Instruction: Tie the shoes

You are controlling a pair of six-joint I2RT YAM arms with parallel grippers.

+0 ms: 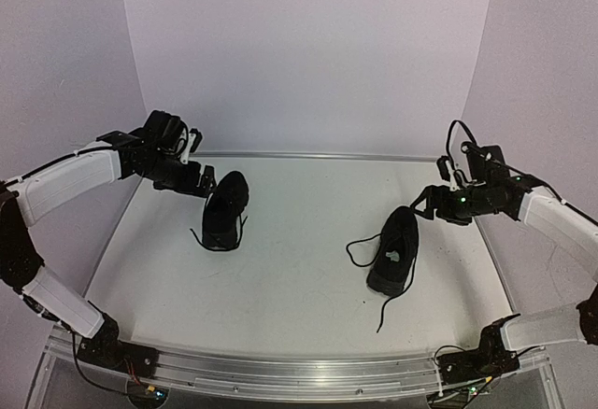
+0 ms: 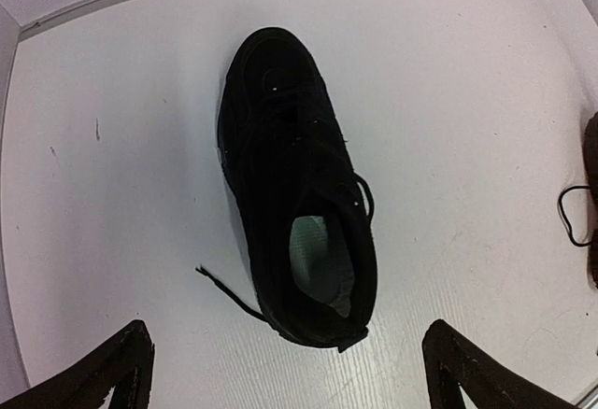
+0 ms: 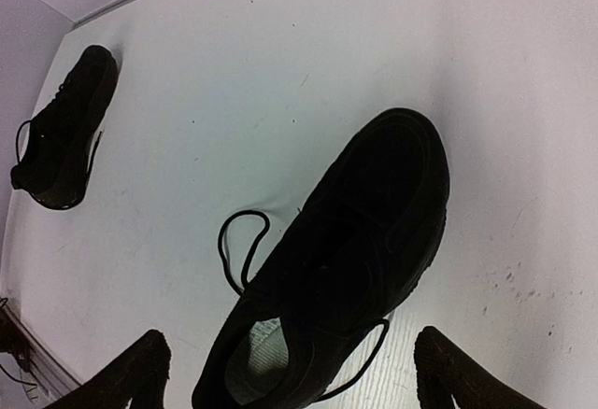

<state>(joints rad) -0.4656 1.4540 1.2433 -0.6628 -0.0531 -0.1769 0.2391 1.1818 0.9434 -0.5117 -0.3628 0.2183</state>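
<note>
Two black shoes lie apart on the white table (image 1: 299,297). The left shoe (image 1: 225,211) has its toe pointing away, and a loose lace end (image 2: 224,288) trails from its side. My left gripper (image 1: 207,182) hovers open above this shoe's heel (image 2: 318,316), one finger on each side, holding nothing. The right shoe (image 1: 396,252) lies with untied laces looping out on the table (image 3: 238,241). My right gripper (image 1: 422,205) hangs open over its heel end (image 3: 271,353), empty. Pale insoles show in both openings.
A metal rail (image 1: 280,372) runs along the near edge, with both arm bases on it. Pale walls close the back and sides, and a thin strip (image 1: 308,156) marks the far table edge. The other shoe (image 3: 61,129) shows far left in the right wrist view.
</note>
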